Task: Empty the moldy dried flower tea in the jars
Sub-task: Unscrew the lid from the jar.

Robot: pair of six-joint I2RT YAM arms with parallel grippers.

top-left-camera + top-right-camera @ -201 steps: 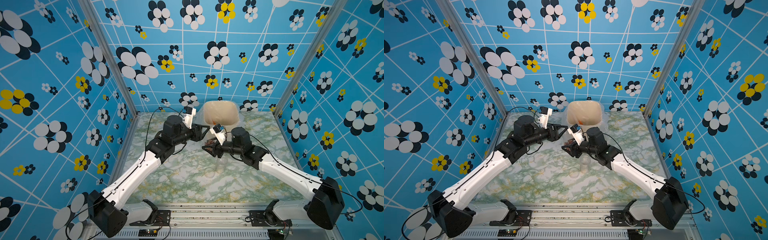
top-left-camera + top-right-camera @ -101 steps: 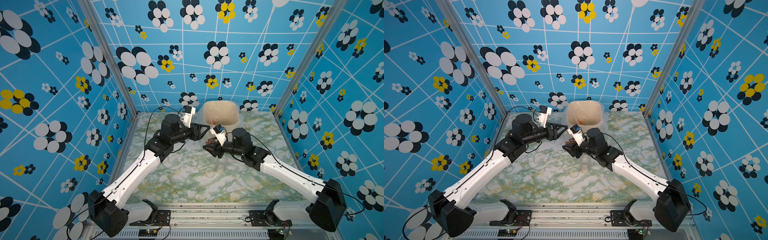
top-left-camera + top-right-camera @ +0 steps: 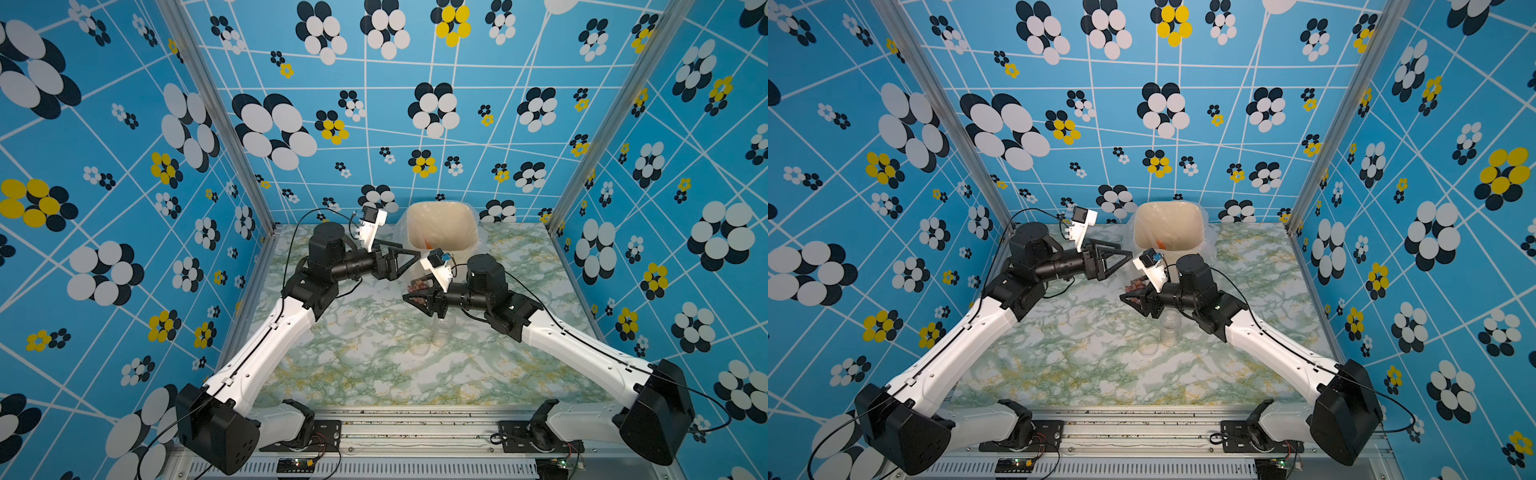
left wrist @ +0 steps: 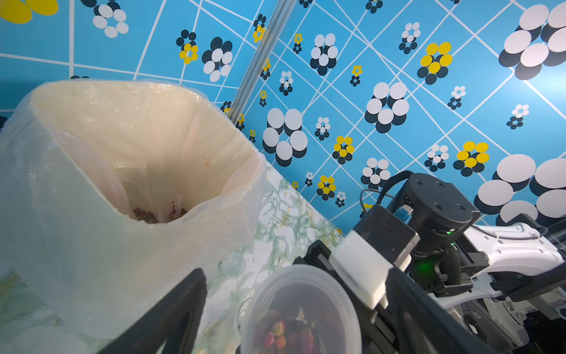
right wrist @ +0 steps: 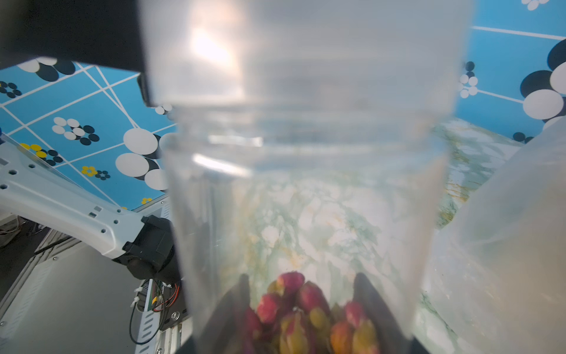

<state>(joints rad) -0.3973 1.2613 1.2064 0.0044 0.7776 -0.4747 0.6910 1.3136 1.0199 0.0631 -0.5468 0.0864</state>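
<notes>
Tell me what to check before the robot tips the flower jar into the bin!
1. Right end effector gripping the jar: ok.
2. Left end effector open: ok.
3. Held jar's lid off: cannot tell, the clear plastic hides it.
4. Tea in the held jar: ok.
5. Bin open, just behind the held jar: ok.
6. Empty jar standing apart, nearer the robot's base: ok.
</notes>
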